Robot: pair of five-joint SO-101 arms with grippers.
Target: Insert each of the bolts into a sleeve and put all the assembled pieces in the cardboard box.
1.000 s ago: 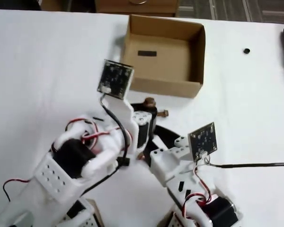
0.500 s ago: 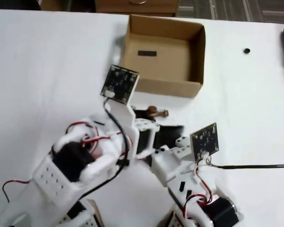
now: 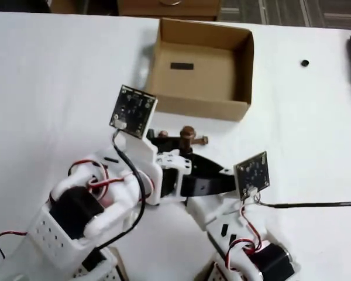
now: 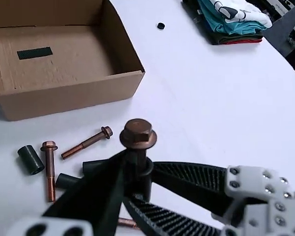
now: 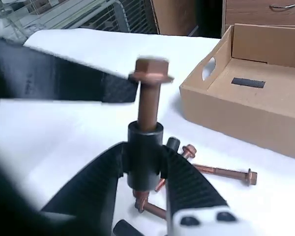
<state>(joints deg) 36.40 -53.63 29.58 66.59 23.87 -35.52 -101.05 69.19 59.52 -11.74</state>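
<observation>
bolt [image 4: 137, 133]: 4 | sleeve [image 4: 30, 159]: at least 3 | cardboard box [image 4: 69, 96]: 1

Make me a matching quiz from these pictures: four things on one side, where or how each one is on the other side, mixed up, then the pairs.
Things:
1. cardboard box
2. raised bolt
3. sleeve on that bolt
4. loose sleeve

Places or states:
a. on the table beside a lying bolt
b. no bolts inside
c. clamped in the right gripper
d. standing head up in a sleeve

Pairs: 1-b, 2-d, 3-c, 4-a
</observation>
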